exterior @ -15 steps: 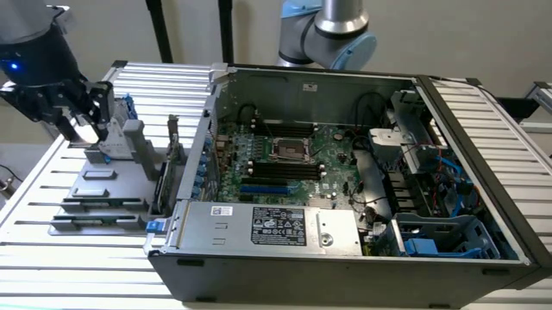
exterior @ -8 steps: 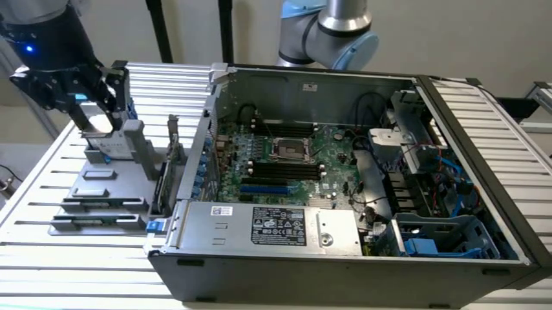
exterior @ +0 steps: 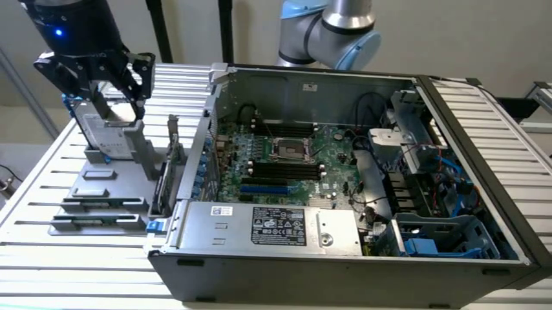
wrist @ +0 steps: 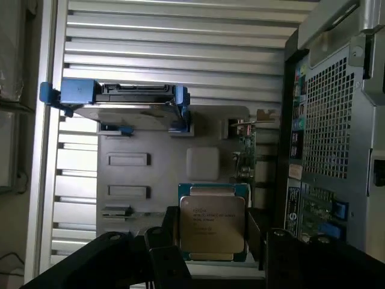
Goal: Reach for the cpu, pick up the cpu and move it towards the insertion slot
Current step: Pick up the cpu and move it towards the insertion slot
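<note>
Basically, a white slatted worktop (exterior: 52, 258) carries everything. An open computer case (exterior: 258, 278) lies on its side and takes up the middle and the exterior view's right. Inside it is a green motherboard (exterior: 332, 152), with a silver power supply (exterior: 276, 226) along the near wall. The arm's blue-grey joint (exterior: 332, 32) sits behind the case.

On the exterior view's left, just beside the case, is a grey fixture plate (exterior: 95, 194) with several recesses. A hard drive (exterior: 108, 132) in a blue bracket stands upright at its far end.

The gripper (exterior: 121, 102) hangs over that plate, close in front of the hard drive and outside the case. In the wrist view its two dark fingers (wrist: 162, 247) are narrowed onto the cpu (wrist: 212, 224), one on each side. The chip is held flat, silver top with printed text facing the camera, and its rim reads bluish green. It looks raised off the plate. Beyond it on the plate is the pale square top of a raised post.

The insertion slot (exterior: 291, 150) has a silvery frame and a dark centre. It is on the motherboard inside the case, between two banks of black memory slots (exterior: 285, 171). It is well apart from the gripper and the cpu, toward the exterior view's right.
</note>
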### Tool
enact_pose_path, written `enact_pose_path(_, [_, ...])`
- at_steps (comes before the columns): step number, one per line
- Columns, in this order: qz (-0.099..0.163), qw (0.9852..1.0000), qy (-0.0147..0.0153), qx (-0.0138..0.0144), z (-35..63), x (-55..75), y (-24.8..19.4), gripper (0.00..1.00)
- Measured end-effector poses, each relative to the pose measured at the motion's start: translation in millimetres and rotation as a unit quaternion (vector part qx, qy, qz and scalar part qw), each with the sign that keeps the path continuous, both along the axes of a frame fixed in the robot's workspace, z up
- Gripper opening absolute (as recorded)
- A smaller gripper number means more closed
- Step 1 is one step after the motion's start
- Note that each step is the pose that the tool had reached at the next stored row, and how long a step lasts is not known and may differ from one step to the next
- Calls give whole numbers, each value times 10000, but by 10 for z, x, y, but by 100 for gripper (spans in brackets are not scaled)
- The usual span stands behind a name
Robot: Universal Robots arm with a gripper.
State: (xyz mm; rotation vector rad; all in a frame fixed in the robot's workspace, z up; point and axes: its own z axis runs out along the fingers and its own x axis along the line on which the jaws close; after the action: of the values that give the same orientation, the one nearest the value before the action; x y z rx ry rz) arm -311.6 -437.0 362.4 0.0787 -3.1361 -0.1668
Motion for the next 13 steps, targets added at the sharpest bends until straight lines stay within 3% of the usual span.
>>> enact_pose_path(9, [0,9998,-1,187,173,409,-24,55])
enact_pose_path(13, [0,9997,-1,245,208,593,-31,55])
